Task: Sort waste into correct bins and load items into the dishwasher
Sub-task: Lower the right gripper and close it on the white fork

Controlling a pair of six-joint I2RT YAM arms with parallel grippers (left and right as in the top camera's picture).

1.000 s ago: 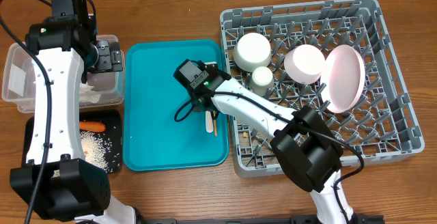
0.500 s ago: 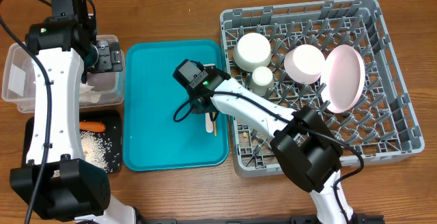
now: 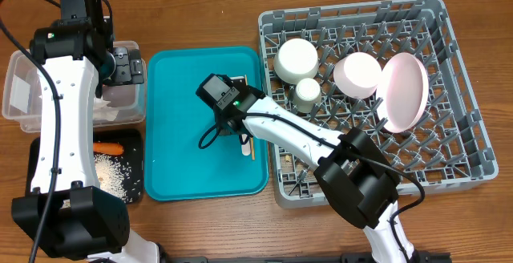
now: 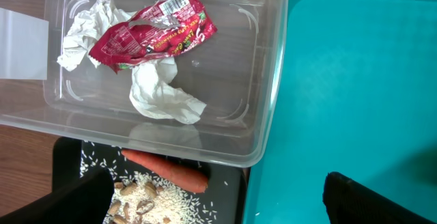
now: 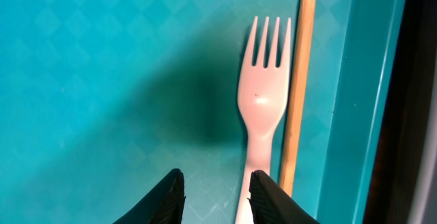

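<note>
My right gripper point(image 3: 231, 120) hovers open and empty over the teal tray point(image 3: 180, 159). In the right wrist view its fingers point(image 5: 217, 193) sit on either side of the handle of the white plastic fork point(image 5: 263, 108), which lies beside the wooden chopstick point(image 5: 298, 80). Both lie at the tray's right edge, fork point(image 3: 243, 143) left of chopstick point(image 3: 252, 144). My left gripper point(image 3: 124, 64) is open and empty point(image 4: 218, 207) above the clear tub point(image 4: 273, 80), which holds a red wrapper point(image 4: 153, 36) and white napkins point(image 4: 164, 94). The black tray point(image 3: 135, 139) holds a carrot point(image 3: 108, 147), rice point(image 3: 112, 175) and beige scraps.
The grey dish rack point(image 3: 473, 159) at the right holds a white bowl point(image 3: 296, 58), a small cup point(image 3: 307, 92), another bowl point(image 3: 358, 74) and a pink plate point(image 3: 405, 91) on edge. The right arm stretches from the rack's front corner across the teal tray.
My right gripper has shifted a little to the left over the teal tray. The left arm has not moved.
</note>
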